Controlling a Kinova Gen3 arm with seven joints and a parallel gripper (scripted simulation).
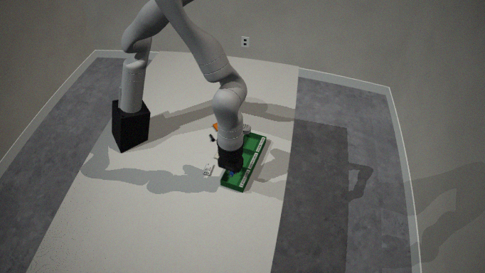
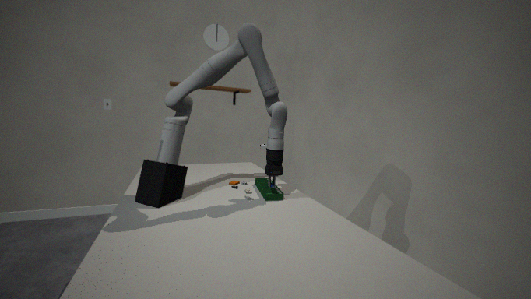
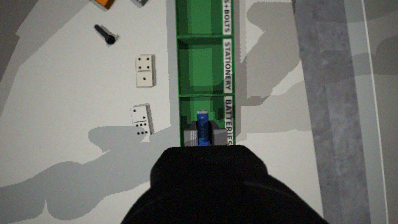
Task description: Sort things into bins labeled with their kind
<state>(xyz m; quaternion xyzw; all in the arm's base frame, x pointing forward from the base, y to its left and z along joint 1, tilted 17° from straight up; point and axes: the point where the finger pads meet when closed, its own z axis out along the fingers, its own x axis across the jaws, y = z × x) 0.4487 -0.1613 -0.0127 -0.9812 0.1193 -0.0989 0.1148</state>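
Observation:
My gripper (image 1: 232,173) (image 2: 272,184) (image 3: 203,128) is shut on a blue battery (image 3: 202,119), with a pale end showing in the wrist view. It holds it over the end compartment labelled BATTERIES (image 3: 229,122) of the green bin row (image 1: 232,186) (image 2: 274,197). The height above its floor is hard to tell. The compartments labelled STATIONERY (image 3: 227,65) and, partly cut off, "S+BOLTS" (image 3: 227,17) follow. Two dominoes, one cream (image 3: 145,70) (image 2: 248,191) and one white (image 3: 140,114) (image 1: 208,169), lie beside the bins. A black bolt-like piece (image 3: 105,34) (image 1: 212,138) (image 2: 234,187) lies farther off.
An orange block (image 1: 215,126) (image 2: 233,182) (image 3: 105,2) and a small grey-white piece (image 2: 244,183) (image 3: 140,2) lie past the black piece. The bins' raised walls and dividers stand close around my fingers. The black robot base (image 1: 131,129) (image 2: 160,184) stands well away from the bins.

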